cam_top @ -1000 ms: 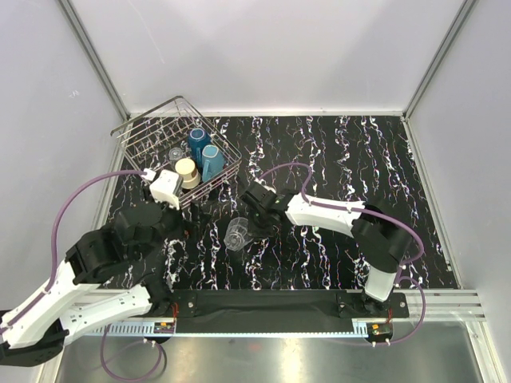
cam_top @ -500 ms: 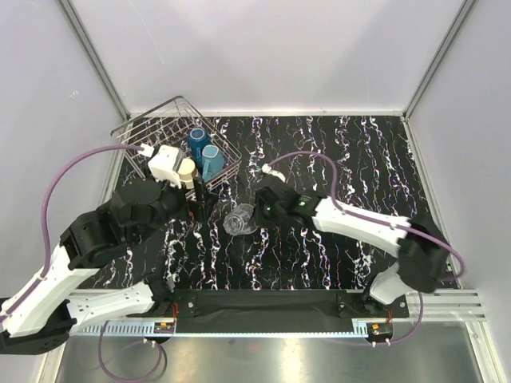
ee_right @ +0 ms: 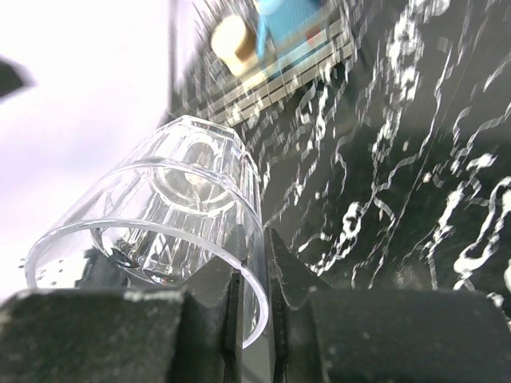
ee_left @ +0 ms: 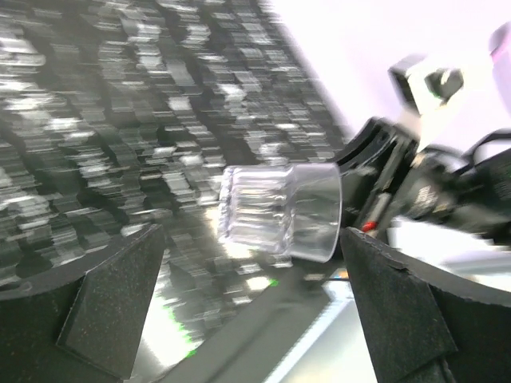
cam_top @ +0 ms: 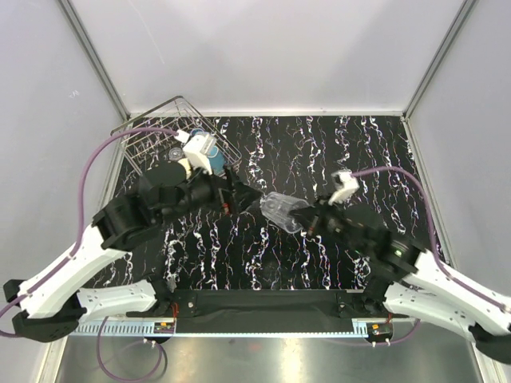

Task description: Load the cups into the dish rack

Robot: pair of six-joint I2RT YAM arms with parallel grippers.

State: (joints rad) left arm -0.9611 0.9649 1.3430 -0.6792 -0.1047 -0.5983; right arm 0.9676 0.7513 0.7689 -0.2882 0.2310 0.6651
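Observation:
The clear glass cup (cam_top: 279, 211) hangs on its side above the table, and my right gripper (cam_top: 306, 221) is shut on its rim. In the right wrist view the fingers (ee_right: 239, 275) pinch the wall of the clear glass cup (ee_right: 152, 207). My left gripper (cam_top: 241, 199) is open, just left of the cup's base. In the left wrist view the cup (ee_left: 279, 211) lies ahead between my spread left gripper (ee_left: 255, 319). The dish rack (cam_top: 146, 140) stands at the back left. It holds a beige cup (cam_top: 184, 168) and a blue cup (cam_top: 212, 165), partly hidden by my left wrist.
The rack (ee_right: 267, 76) also shows blurred in the right wrist view, with the beige cup (ee_right: 231, 36) and a light blue cup (ee_right: 281, 14). A small clear item (cam_top: 175, 153) sits in the rack. White walls enclose the black marbled table (cam_top: 359, 152).
My right arm has lifted the clear glass cup off the table and drawn back to the right. My left arm has swung right, from beside the rack towards the cup.

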